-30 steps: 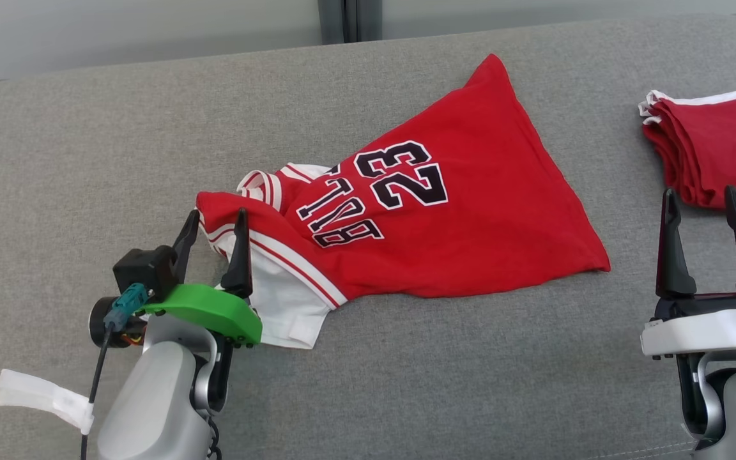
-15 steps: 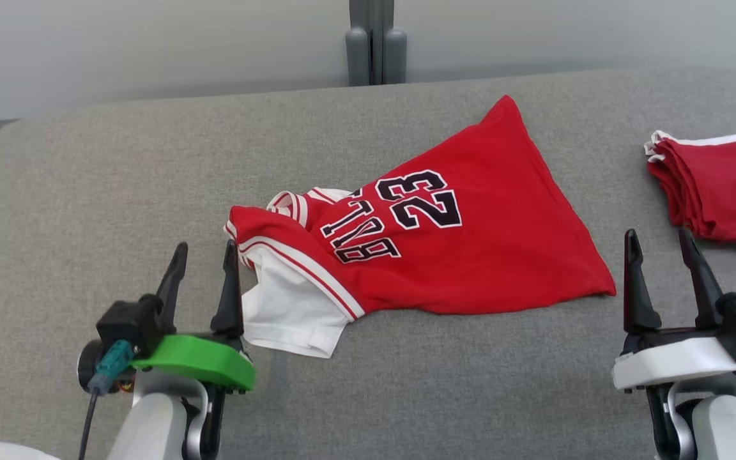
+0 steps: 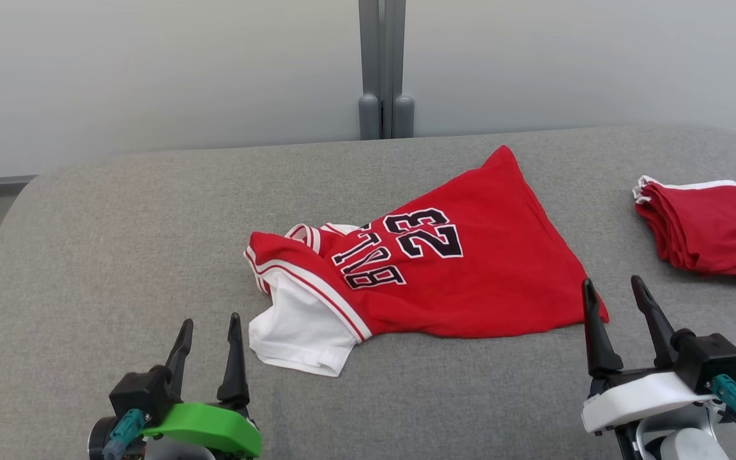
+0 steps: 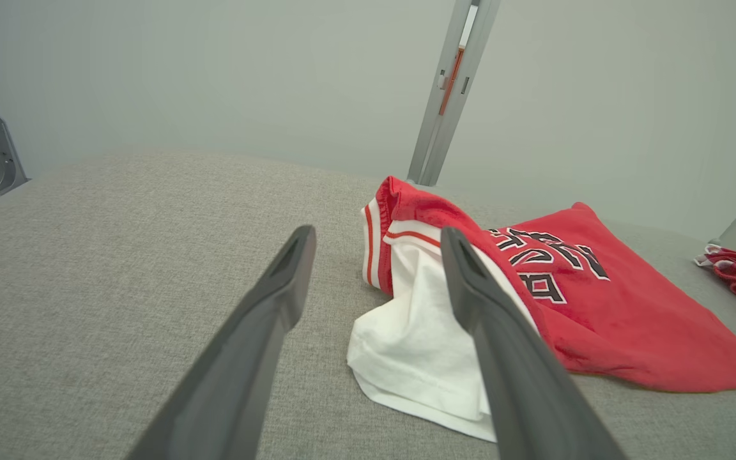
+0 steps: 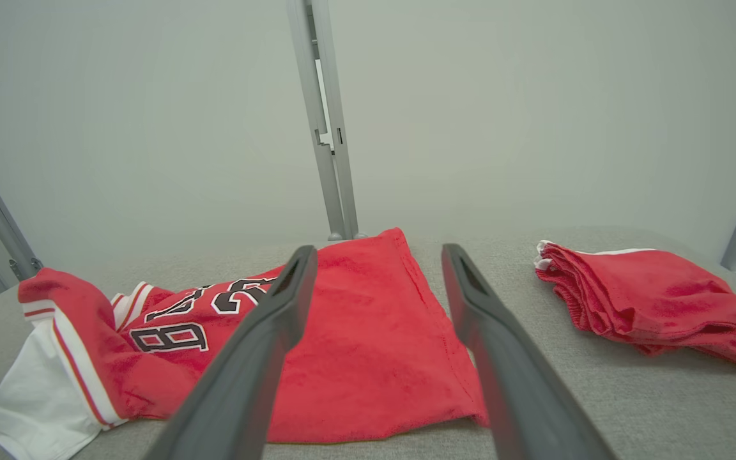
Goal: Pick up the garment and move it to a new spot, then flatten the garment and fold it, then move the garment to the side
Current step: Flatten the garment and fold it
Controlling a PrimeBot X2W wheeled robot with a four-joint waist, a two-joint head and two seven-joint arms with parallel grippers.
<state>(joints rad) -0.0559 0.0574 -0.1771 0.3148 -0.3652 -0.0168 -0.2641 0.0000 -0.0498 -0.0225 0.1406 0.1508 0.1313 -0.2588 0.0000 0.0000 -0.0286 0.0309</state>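
Lying between left pincer (image 3: 211, 319) and right pincer (image 3: 612, 281): red jersey (image 3: 470, 281)

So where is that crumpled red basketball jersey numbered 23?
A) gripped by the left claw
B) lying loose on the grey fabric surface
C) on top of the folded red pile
B: the red jersey lies on the grey surface; the left gripper and right gripper stand open, holding nothing.

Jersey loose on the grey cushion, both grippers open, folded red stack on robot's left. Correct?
No: the folded red stack sits on the robot's right, per the head view. The jersey is loose on the grey cushion, left gripper and right gripper open.
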